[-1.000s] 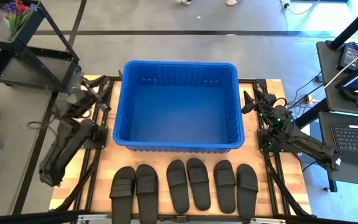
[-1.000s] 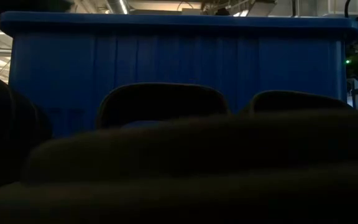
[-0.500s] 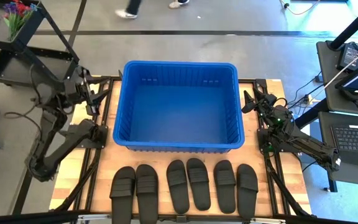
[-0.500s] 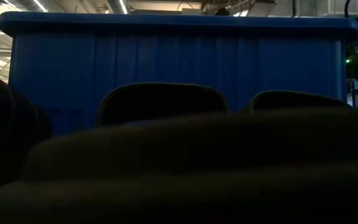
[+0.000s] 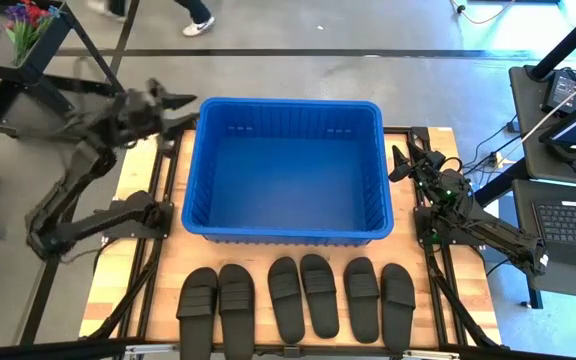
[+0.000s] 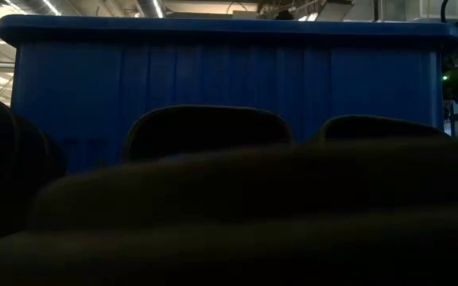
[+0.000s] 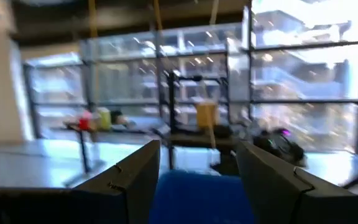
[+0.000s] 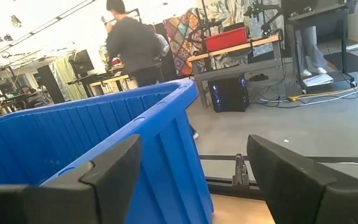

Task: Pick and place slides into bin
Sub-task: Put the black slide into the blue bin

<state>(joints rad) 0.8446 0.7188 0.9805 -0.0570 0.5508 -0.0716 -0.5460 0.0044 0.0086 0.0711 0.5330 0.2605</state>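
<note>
Open bin, clear from above

The bin (image 5: 290,168) interior is left unobstructed from above. Six slides (image 5: 298,297) are lined along the near bench (image 5: 193,140) edge. The left gripper (image 5: 173,103) is raised beside the bin's far-left corner; the right gripper (image 5: 398,163) is parked beside its right wall.

No text, label, brand, number or sign can be read in any view. The bin (image 5: 290,168) has plain blue walls, the slides (image 5: 298,298) show only ribbed straps, and the laptop (image 5: 575,222) beside the counter is too small for anything on it to be made out.
</note>
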